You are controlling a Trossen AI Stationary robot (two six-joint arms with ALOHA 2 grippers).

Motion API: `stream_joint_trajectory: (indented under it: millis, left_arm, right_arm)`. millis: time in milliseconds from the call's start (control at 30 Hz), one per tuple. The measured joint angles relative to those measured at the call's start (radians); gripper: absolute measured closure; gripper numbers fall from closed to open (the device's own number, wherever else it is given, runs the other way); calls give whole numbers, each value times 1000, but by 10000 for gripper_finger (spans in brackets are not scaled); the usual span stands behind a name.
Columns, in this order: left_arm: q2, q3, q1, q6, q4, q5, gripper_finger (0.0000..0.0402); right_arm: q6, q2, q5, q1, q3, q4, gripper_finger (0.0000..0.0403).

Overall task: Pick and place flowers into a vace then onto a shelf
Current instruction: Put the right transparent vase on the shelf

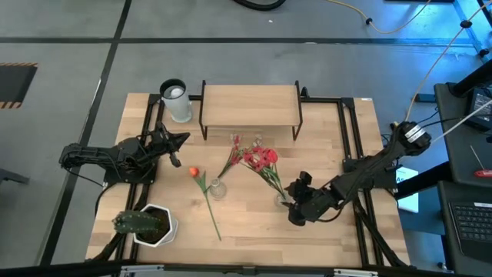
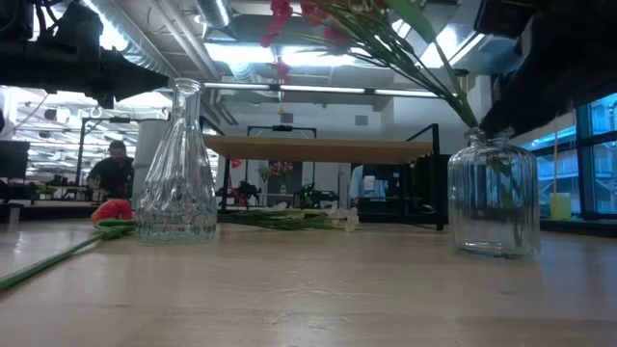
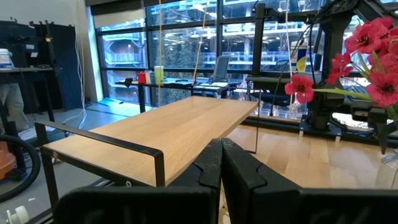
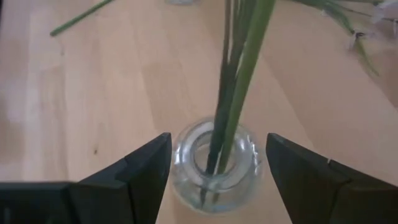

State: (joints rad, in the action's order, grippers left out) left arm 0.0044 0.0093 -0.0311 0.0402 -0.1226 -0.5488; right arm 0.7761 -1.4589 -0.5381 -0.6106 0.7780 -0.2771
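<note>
Red blossom spray (image 1: 261, 158) stands with its stems in the ribbed glass jar (image 2: 494, 193), leaning toward the shelf (image 1: 250, 105). Right gripper (image 4: 217, 168) released, fingers spread either side of the jar, not touching. Orange tulip (image 1: 204, 191) lies flat beside the empty fluted vase (image 2: 179, 169). Left gripper (image 3: 222, 163) clenched, empty, near the shelf.

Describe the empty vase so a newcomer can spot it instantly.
Start at the shelf at the table's far edge and come toward the table's middle. Two clear glass vases stand there; the empty vase is the one nearer the left gripper, beside the orange tulip. Unlike the stem-filled jar between the right gripper's open fingers, it is tall, narrow-necked, flared at the base.
</note>
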Motion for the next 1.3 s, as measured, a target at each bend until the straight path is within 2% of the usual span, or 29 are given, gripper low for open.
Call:
stream_joint_trajectory:
  millis: [200,600,867,1067,1200,1300]
  left_arm:
    - [0,0,0,0,0,0,398]
    - [0,0,0,0,0,0,398]
    - [0,0,0,0,0,0,398]
    - [0,0,0,0,0,0,398]
    - [0,0,0,0,2,0,398]
    - [0,0,0,0,2,0,398]
  right_arm:
    - [0,-27,65,14,1,43,152]
    - [1,-25,55,13,2,56,247]
    - [-1,2,87,14,18,52,247]
    - [-94,89,56,72,161,-41,245]
    - [-183,145,-30,149,301,-204,246]
    - [-237,169,-55,238,413,-365,245]
